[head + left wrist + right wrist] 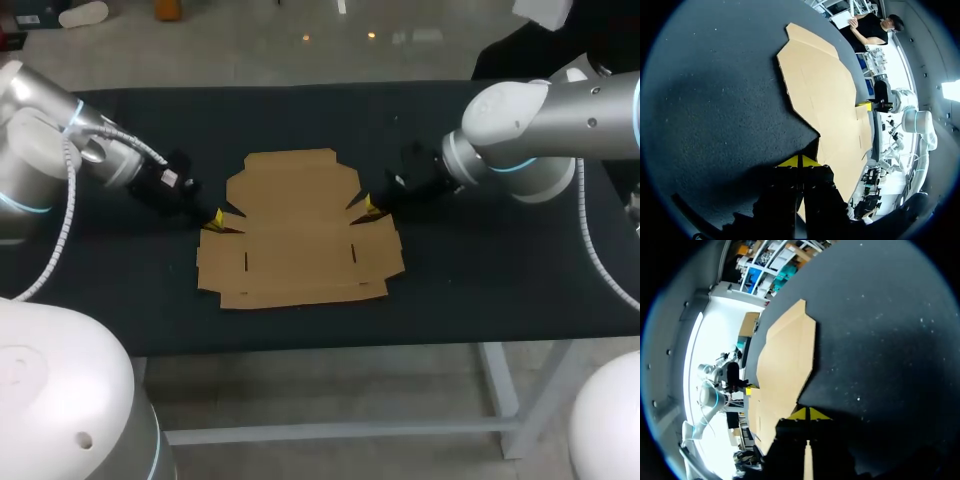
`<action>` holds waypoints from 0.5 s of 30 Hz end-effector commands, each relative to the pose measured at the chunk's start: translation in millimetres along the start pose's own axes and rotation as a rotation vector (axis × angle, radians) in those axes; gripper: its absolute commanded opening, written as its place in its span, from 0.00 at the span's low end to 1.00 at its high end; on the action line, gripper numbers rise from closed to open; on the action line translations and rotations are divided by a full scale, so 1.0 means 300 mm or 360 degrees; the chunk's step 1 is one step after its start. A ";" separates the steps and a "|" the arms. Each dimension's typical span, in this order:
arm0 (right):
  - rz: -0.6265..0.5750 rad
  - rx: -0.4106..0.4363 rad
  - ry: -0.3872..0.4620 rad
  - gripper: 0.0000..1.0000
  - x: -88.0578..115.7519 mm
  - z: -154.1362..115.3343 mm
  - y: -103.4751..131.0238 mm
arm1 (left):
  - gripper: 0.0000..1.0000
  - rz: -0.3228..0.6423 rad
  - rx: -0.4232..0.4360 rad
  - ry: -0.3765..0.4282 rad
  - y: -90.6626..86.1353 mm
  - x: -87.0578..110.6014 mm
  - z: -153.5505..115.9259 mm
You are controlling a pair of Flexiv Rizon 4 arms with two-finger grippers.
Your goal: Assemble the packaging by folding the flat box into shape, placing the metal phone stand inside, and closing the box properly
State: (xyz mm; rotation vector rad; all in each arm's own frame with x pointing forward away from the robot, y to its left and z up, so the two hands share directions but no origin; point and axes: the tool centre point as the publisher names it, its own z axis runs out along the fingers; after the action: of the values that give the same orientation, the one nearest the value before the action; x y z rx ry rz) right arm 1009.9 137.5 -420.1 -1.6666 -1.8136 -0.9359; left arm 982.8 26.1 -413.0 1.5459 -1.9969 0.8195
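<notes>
From where I stand, hardly any of the job looks done. On the black table (500,290) the cardboard box blank (300,230) lies fully flat in the middle, every flap spread out and no wall raised, so all 3 steps look to be ahead: folding, loading, closing. The left gripper (217,218) sits low at the notch in the blank's left edge, its 2 yellow tips pinched together with nothing visibly between them. The right gripper (370,207) mirrors it at the right-edge notch, tips likewise pressed together. I'd guess they are poised to work the side flaps up. The metal phone stand is nowhere in sight on the table.
</notes>
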 end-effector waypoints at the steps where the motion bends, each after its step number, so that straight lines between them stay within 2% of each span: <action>1: 0.0001 -0.0019 -0.0039 0.00 0.022 -0.005 -0.015 | 0.00 -0.0006 0.0020 -0.0030 0.014 0.018 0.003; 10: 0.0004 -0.0040 -0.0096 0.00 0.047 -0.004 -0.022 | 0.00 -0.0017 0.0043 -0.0092 0.010 0.041 0.004; 15: 0.0023 -0.0053 -0.0146 0.00 0.054 -0.003 -0.025 | 0.00 -0.0066 0.0125 -0.0202 0.012 0.055 0.000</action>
State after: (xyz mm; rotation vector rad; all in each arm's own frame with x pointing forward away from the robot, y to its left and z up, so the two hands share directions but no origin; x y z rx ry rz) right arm 1003.1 144.4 -410.7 -1.7416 -1.8393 -0.9154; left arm 984.4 19.6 -409.0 1.6566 -2.0173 0.8079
